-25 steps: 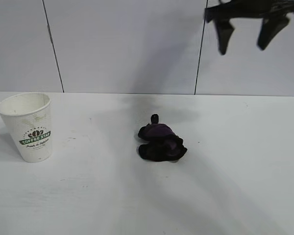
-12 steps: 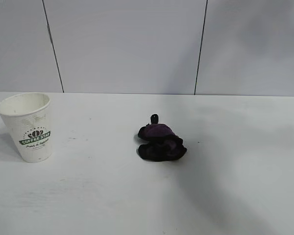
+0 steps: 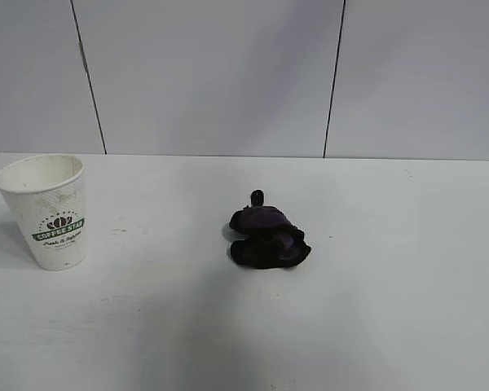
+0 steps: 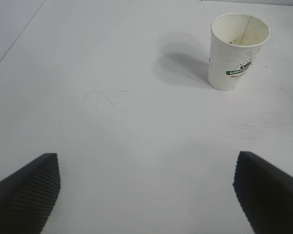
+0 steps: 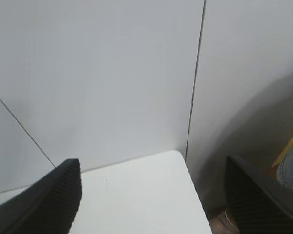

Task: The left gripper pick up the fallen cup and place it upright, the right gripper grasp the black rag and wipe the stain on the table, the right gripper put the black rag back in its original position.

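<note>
The white paper cup (image 3: 47,211) with the green logo stands upright at the left of the white table (image 3: 391,269). It also shows in the left wrist view (image 4: 237,51). The black rag (image 3: 267,236) lies bunched near the middle of the table. No stain shows on the table. Neither arm is in the exterior view. My left gripper (image 4: 146,192) is open and empty above bare table, well away from the cup. My right gripper (image 5: 154,202) is open and empty, high up and short of the table's far right corner, facing the grey wall.
The grey panelled wall (image 3: 212,77) runs behind the table. The right wrist view shows the table's rounded corner (image 5: 178,155) and the floor beyond its edge.
The right gripper, seen a second ago at the top right of the exterior view, has gone up out of that view. Cup and rag have not moved.
</note>
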